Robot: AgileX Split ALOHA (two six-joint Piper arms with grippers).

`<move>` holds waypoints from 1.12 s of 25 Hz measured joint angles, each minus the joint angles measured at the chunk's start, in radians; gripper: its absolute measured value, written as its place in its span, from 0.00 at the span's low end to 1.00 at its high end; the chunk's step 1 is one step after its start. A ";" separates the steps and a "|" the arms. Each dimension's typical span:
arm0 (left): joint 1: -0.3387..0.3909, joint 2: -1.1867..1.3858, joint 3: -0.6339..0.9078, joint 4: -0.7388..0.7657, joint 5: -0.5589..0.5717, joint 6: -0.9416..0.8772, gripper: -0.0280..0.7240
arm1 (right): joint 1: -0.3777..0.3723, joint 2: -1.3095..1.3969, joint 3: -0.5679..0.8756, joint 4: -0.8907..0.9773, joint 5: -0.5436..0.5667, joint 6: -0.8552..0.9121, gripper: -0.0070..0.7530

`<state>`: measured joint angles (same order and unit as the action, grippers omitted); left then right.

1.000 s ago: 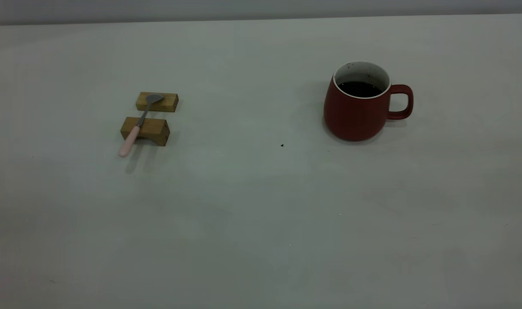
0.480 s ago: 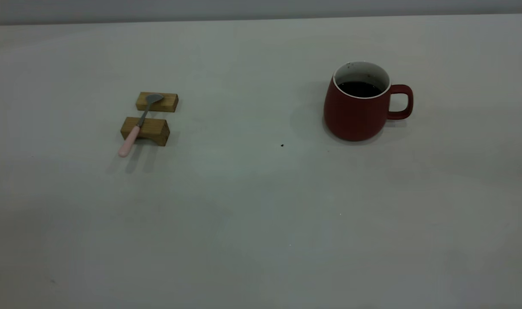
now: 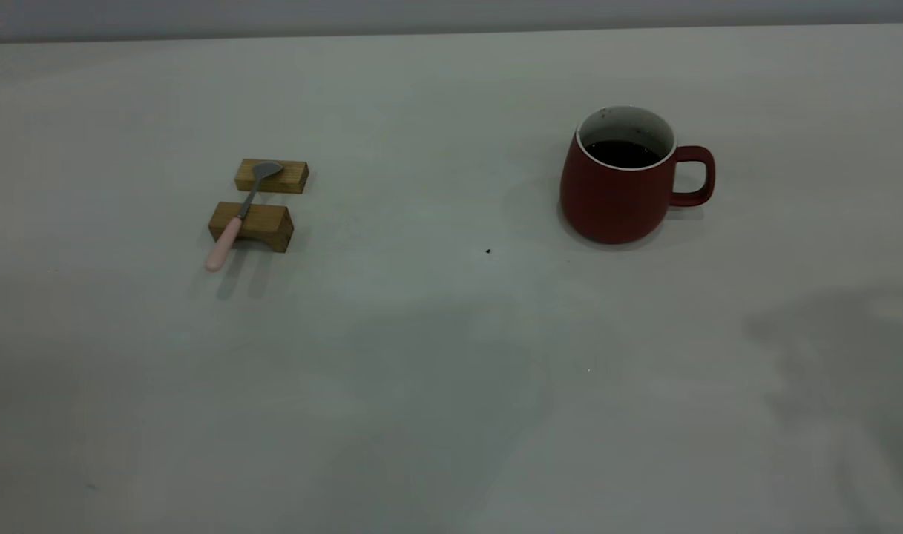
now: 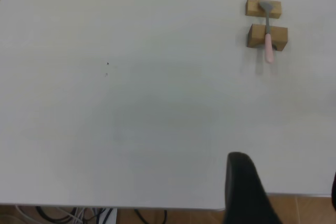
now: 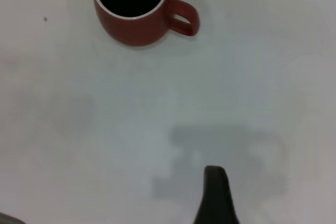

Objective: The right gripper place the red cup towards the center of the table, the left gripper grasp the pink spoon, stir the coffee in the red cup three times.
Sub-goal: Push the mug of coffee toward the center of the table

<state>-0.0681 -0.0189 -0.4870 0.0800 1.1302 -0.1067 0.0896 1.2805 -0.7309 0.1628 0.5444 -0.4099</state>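
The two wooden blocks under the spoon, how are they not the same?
The far wooden block is flat and low, while the near wooden block stands taller with a notch under it. The far block bears the grey bowl of the pink spoon; the near block bears its neck and handle. Both are small, brown, and sit apart on the table.

Little of the robot shows. In the left wrist view, one matte black, rounded, tapering finger of the left gripper (image 4: 245, 192) rises into view, with a dark sliver of another part at the frame's edge. In the right wrist view, one slim black finger of the right gripper (image 5: 215, 198) with a blunt tip shows.
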 joint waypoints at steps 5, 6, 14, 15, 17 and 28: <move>0.000 0.000 0.000 0.000 0.000 0.000 0.66 | 0.000 0.310 -0.191 0.028 0.051 -0.245 0.79; 0.000 0.000 0.000 0.000 0.000 0.000 0.66 | 0.000 0.364 -0.224 0.041 0.054 -0.302 0.78; 0.000 0.000 0.000 0.000 0.000 -0.002 0.66 | -0.007 0.690 -0.408 0.237 0.016 -0.894 0.77; 0.000 0.000 0.000 0.000 0.000 -0.002 0.66 | -0.015 0.728 -0.429 0.280 0.016 -1.000 0.77; 0.000 0.000 0.000 0.000 0.000 -0.002 0.66 | -0.037 0.798 -0.458 0.376 0.014 -1.204 0.77; 0.000 0.000 0.000 0.000 0.000 -0.002 0.66 | -0.093 0.970 -0.482 0.736 -0.102 -1.717 0.77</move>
<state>-0.0681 -0.0189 -0.4870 0.0800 1.1302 -0.1088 -0.0038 2.2506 -1.2128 0.8985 0.4419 -2.1271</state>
